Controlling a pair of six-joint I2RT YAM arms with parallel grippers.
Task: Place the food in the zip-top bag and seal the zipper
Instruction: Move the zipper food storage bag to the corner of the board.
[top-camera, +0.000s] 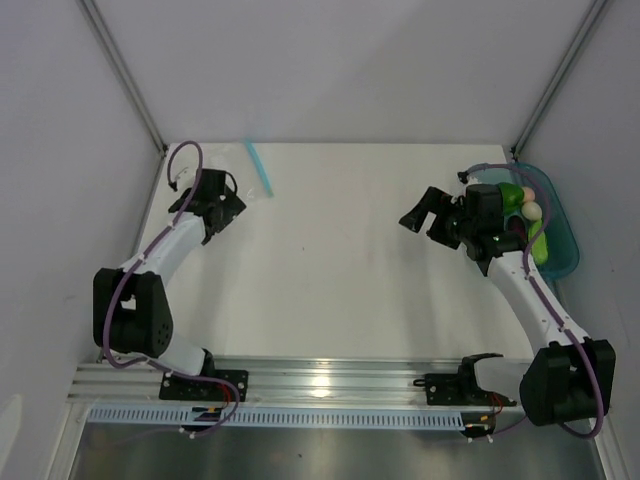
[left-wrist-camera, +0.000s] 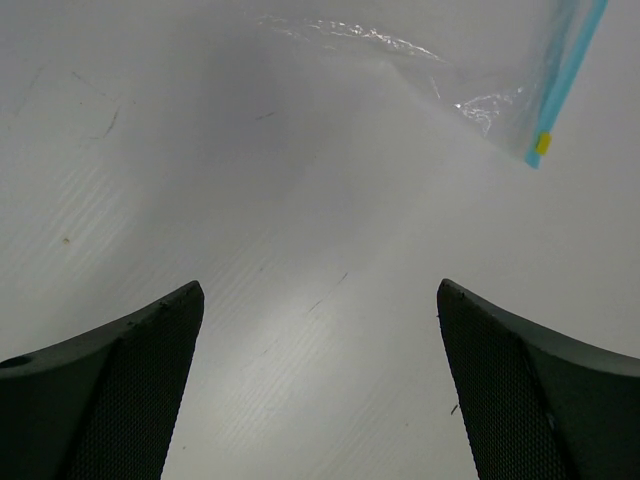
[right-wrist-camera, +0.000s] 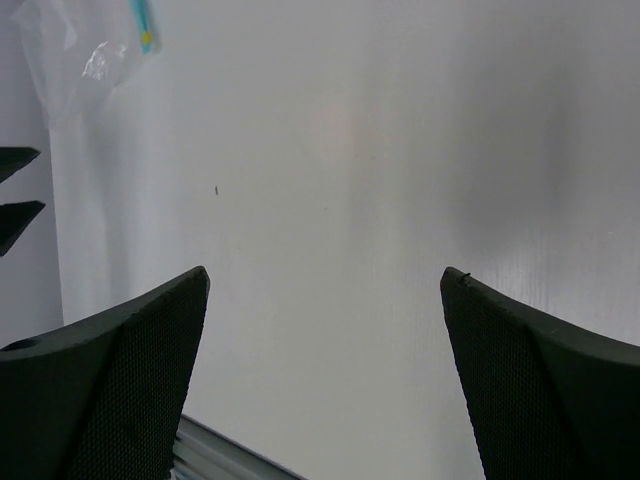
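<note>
The zip-top bag (top-camera: 238, 166) lies flat at the back left of the table, clear and crinkly. Its teal zipper (top-camera: 259, 167) runs along its right edge. My left gripper (top-camera: 222, 192) hovers just short of the bag, open and empty. In the left wrist view the bag (left-wrist-camera: 470, 80) and the zipper (left-wrist-camera: 565, 80) sit ahead to the upper right of my left gripper (left-wrist-camera: 320, 290). The food rests in a teal tray (top-camera: 566, 235) at far right: a green pepper (top-camera: 512, 195), an egg (top-camera: 531, 210) and a light green piece (top-camera: 540, 250). My right gripper (top-camera: 420, 212) is open over bare table left of the tray.
The right wrist view shows my right gripper (right-wrist-camera: 325, 272) above white table, with the bag (right-wrist-camera: 75, 55) far off at upper left. White walls with metal posts close in the table. An aluminium rail (top-camera: 330, 380) runs along the near edge.
</note>
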